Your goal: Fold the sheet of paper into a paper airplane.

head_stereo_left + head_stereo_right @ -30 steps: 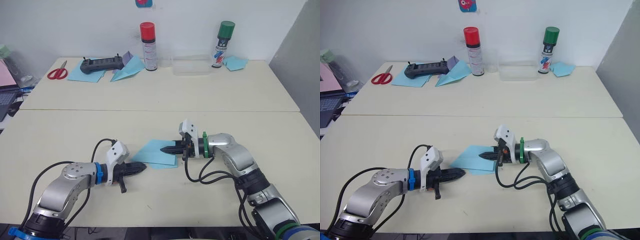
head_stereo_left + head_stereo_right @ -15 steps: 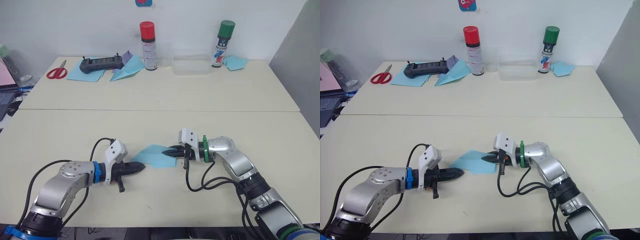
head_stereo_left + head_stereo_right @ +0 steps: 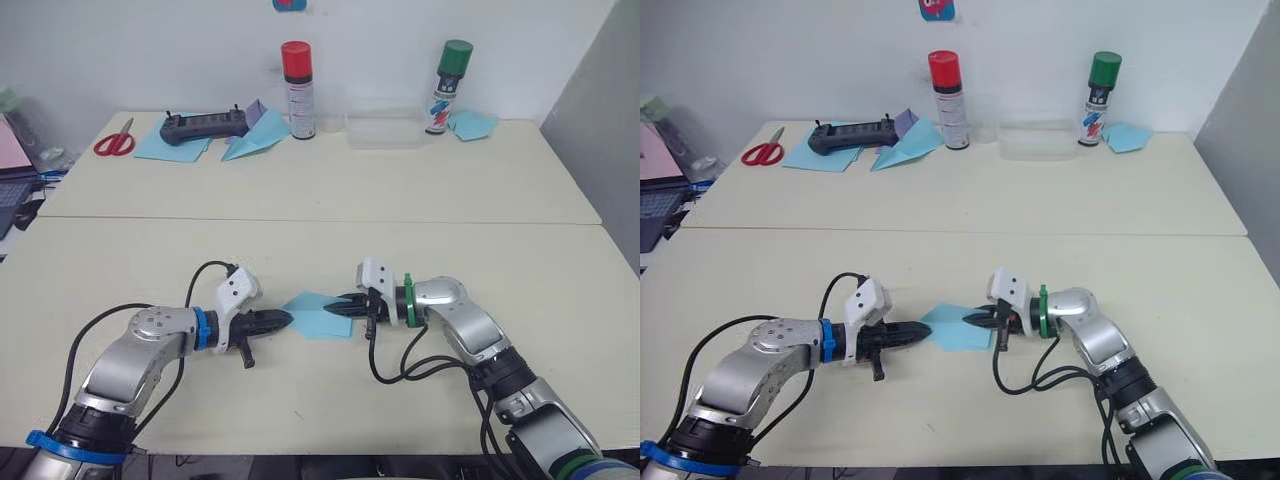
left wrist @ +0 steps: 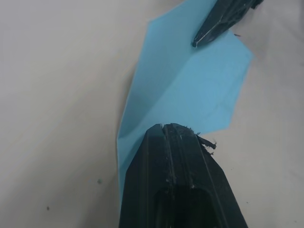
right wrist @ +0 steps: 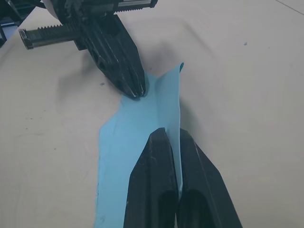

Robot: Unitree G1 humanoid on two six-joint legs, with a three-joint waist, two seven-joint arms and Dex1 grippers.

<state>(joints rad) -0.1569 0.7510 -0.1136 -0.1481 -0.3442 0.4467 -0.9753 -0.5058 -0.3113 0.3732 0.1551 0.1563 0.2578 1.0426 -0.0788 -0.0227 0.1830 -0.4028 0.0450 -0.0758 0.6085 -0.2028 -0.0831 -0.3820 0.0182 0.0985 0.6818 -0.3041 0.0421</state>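
Centrally, on the near table, the sheet of paper [image 3: 318,314] lies partly folded between both grippers. Left gripper [image 3: 286,320] fingers closed, tip pressing its near-left edge. Right gripper [image 3: 336,304] clamped on a raised fold. Far table: clear plastic container [image 3: 382,132], contents indiscernible, between red-capped spray can [image 3: 297,90] and green-capped spray can [image 3: 444,88].

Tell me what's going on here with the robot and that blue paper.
The robot is working a thin light blue sheet of paper lying on the near cream table, already partly folded into a pointed shape. The left end effector has its closed black fingers pressed on the paper's pointed left end. The right end effector pinches a raised fold at the opposite end. At the far edge sit a red-capped spray can, a green-capped spray can and red scissors.
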